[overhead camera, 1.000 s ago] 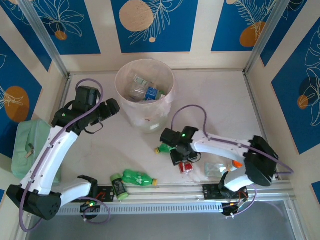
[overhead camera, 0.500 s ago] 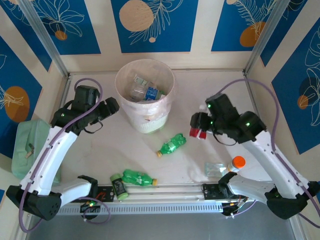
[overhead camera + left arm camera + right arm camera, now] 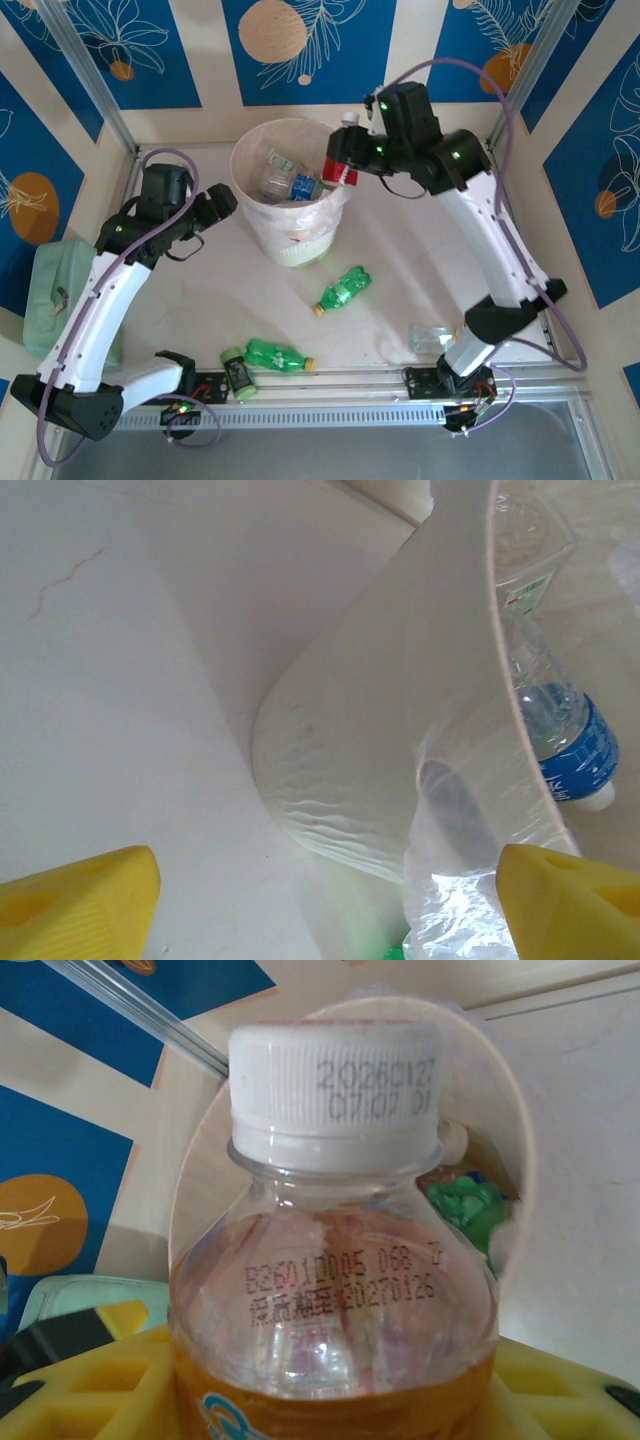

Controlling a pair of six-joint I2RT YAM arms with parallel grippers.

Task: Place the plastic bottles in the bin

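My right gripper [image 3: 352,150] is shut on a red-orange labelled bottle [image 3: 341,171] with a white cap, held over the right rim of the cream bin [image 3: 238,175]. In the right wrist view that bottle [image 3: 335,1260] stands upright between my yellow fingers [image 3: 560,1390], the bin [image 3: 195,1200] behind it. Inside the bin lie a clear blue-labelled bottle [image 3: 301,187] and others. One green bottle [image 3: 342,290] lies mid-table, another [image 3: 275,355] near the front rail. My left gripper [image 3: 213,207] hangs open beside the bin's left wall [image 3: 350,740], nothing between its fingertips [image 3: 85,900].
A small dark jar with a green lid [image 3: 238,374] lies by the front rail, left of the near green bottle. A flat clear plastic scrap [image 3: 430,337] lies at the front right. A mint-green container [image 3: 55,295] sits off the table's left edge.
My right arm has lifted the red-orange labelled bottle off the table and swung it up and back to the bin's right rim. The left arm has hardly moved.
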